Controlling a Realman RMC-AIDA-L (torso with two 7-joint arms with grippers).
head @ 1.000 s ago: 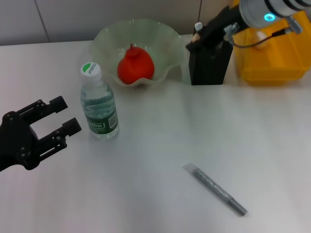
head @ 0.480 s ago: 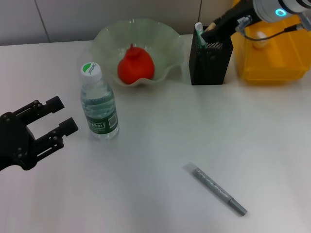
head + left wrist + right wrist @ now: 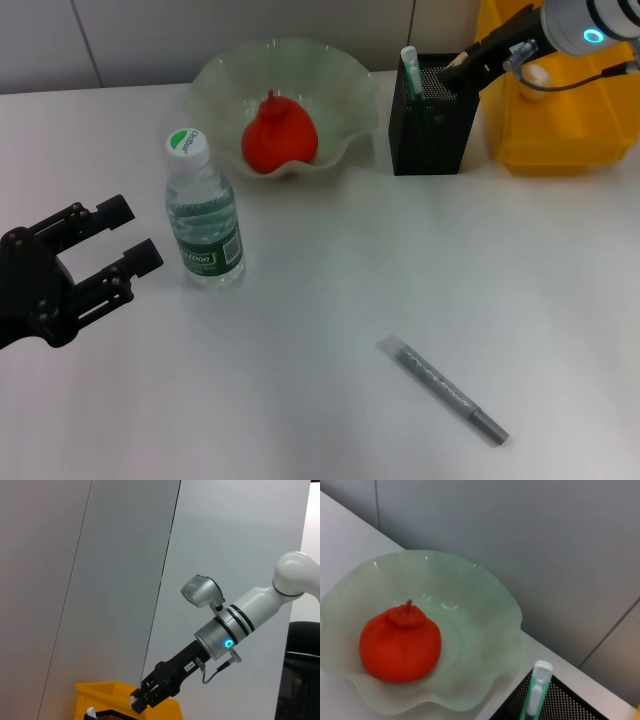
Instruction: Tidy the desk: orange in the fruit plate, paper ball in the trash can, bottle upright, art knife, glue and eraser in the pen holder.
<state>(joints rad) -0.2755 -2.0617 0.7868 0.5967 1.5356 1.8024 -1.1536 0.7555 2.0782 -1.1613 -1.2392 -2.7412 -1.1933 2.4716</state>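
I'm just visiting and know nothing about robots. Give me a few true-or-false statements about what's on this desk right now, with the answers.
1. The orange lies in the fruit plate. True.
2. The bottle lies on its side. False: it stands upright, cap on top.
3. The pen holder stands between the fruit plate and the trash can. True.
4. The left hand grips the bottle. False: it is open, beside the bottle, not touching it.
5. The grey pen stands in the pen holder. False: it lies flat on the desk.
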